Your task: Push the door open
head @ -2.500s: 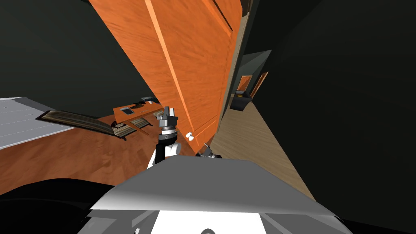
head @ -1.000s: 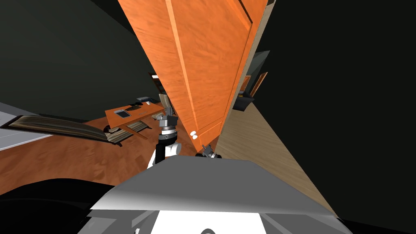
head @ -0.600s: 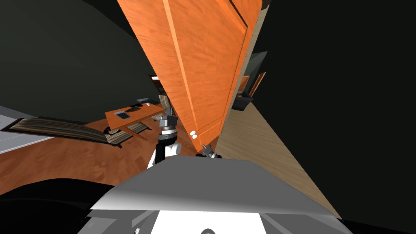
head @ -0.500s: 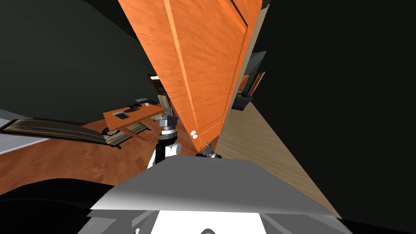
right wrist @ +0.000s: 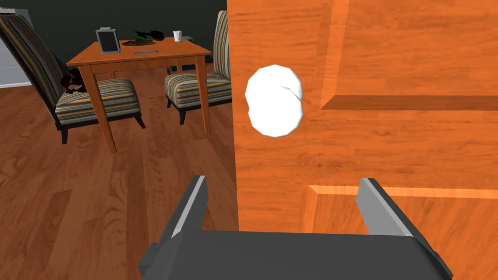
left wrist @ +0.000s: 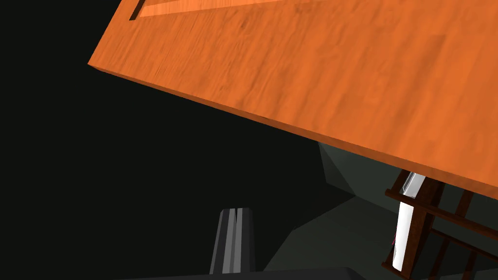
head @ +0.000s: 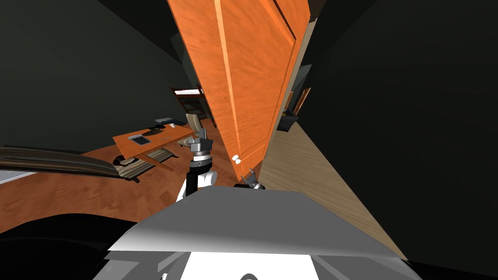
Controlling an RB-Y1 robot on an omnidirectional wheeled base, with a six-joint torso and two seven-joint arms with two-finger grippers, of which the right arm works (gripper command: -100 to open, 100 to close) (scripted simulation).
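Note:
The orange panelled door point(head: 243, 73) stands ajar, and its free edge runs down to a white round knob point(head: 236, 158). My right gripper point(head: 251, 176) is about halfway up the door, just under the knob. In the right wrist view that gripper point(right wrist: 287, 194) is open and faces the door's face point(right wrist: 389, 146). One finger is beyond the free edge, the other before the panel, and the knob point(right wrist: 274, 100) lies ahead between them. My left gripper point(head: 202, 132) is raised beside the door's free edge. Its fingers point(left wrist: 235, 233) are shut on nothing, under the door's edge point(left wrist: 292, 73).
Beyond the door is a wooden floor point(right wrist: 73, 194) with an orange table point(right wrist: 141, 53) and striped chairs point(right wrist: 97, 97). A dark shelf unit point(head: 189, 99) stands behind. A pale wooden floor strip point(head: 311, 180) runs right of the door between dark walls, with a dark box point(head: 288, 121) far along it.
The door has swung further away from me, its face now narrower. More of the room with the table and shelf shows past its free edge. Both arms keep their pose.

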